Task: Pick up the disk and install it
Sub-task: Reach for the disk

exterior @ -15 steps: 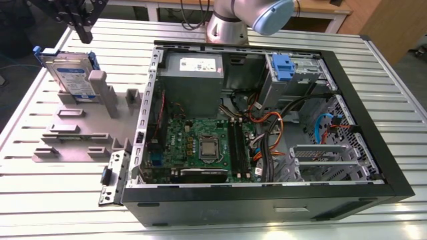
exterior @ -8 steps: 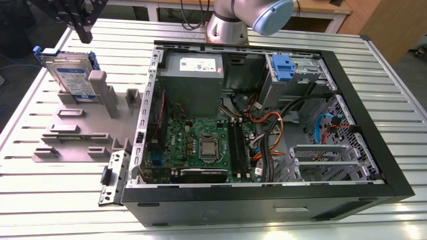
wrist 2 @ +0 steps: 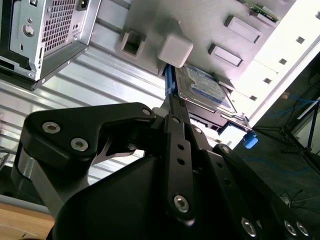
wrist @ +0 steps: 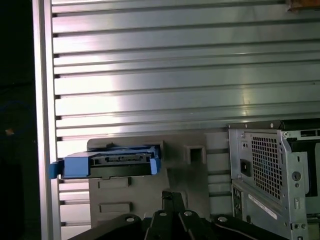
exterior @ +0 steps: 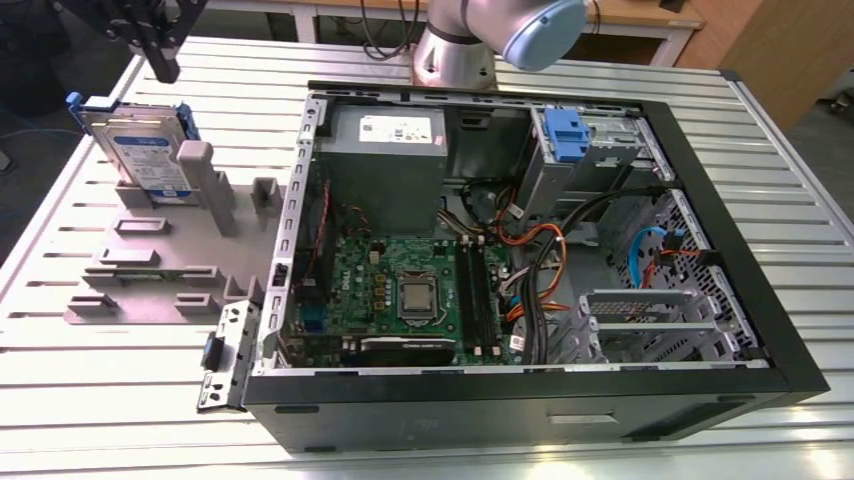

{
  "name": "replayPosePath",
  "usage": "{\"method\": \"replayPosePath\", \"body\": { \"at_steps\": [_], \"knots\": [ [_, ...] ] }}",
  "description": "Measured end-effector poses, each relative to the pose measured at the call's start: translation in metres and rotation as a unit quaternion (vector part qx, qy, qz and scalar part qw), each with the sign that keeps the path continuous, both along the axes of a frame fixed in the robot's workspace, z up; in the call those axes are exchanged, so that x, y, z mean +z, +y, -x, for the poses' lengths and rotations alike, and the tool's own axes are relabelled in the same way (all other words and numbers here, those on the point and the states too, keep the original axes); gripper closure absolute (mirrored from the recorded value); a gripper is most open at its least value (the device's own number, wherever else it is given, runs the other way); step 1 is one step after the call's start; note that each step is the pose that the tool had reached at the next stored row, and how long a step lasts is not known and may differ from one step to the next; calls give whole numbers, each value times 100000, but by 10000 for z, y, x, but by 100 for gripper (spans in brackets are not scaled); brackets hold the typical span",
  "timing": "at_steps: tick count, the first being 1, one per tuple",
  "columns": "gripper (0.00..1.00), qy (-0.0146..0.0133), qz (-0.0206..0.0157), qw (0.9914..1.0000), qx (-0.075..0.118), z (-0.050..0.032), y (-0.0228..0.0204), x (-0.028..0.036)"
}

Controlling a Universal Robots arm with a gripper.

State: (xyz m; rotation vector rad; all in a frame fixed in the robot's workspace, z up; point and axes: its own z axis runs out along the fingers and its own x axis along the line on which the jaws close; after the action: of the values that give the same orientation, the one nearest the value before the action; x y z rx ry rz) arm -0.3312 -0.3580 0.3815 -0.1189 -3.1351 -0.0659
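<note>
Silver rectangular disk (exterior: pixel 134 150) in a blue plastic frame stands on edge in a grey plastic rack (exterior: pixel 160 290), upper left of the exterior view; black end effector (exterior: pixel 164 70) hangs above, pressed together, empty; lowered so, it could strike and topple the disk.

The open computer case (exterior: pixel 534 405) lies on the worktop (exterior: pixel 120 410), filling its middle and the exterior view's right, with the arm's base (exterior: pixel 454 60) behind it at the far edge. Just beside the case, toward the edge on the exterior view's left, lies a holder plate (exterior: pixel 147 275). The disk (exterior: pixel 140 150) stands on edge in the plate's end nearest the far corner, seemingly leaning back, with the gripper (exterior: pixel 163 65) above it and apart.
</note>
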Motion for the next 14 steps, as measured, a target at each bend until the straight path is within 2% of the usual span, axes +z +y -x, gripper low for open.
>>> {"method": "replayPosePath", "body": {
  "at_steps": [6,14],
  "knots": [
    [89,-7,-2,100000,37,127,40,-2],
    [89,-8,-5,100000,37,153,41,-3]
  ]
}}
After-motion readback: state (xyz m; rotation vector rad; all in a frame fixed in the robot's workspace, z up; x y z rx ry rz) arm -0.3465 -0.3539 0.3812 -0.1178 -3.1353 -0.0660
